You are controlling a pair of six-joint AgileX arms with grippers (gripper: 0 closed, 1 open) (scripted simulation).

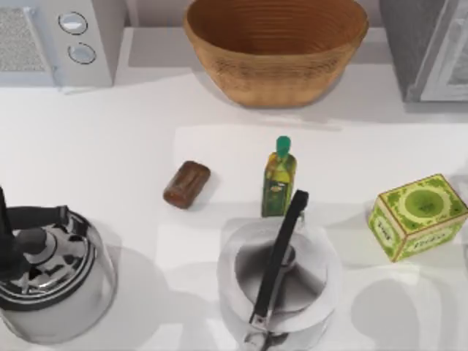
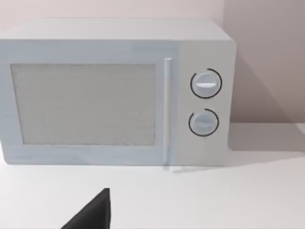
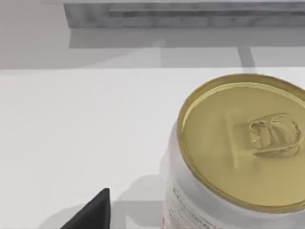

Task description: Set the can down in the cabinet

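Cabinet (image 1: pixel 431 51) well behind and right of bottle (image 1: pixel 278 179). Can (image 1: pixel 186 184) on its side left of bottle, long axis slanted. Likely nearer left gripper (image 2: pixel 93 212) than right gripper (image 3: pixel 93 212); jaw state of both: cannot tell.

reddish-brown can (image 1: pixel 186 184); green-capped bottle (image 1: pixel 278 178); green patterned box (image 1: pixel 417 216); tan, seemingly woven basket (image 1: pixel 276 48).

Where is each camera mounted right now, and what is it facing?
Top view: overhead, looking down on the table, reddish-brown can, basket.
Left wrist view: faces the microwave front; left gripper at the frame edge.
Right wrist view: close on a gold-topped drink can; right gripper at the edge.
Shared: the microwave, top and left wrist.
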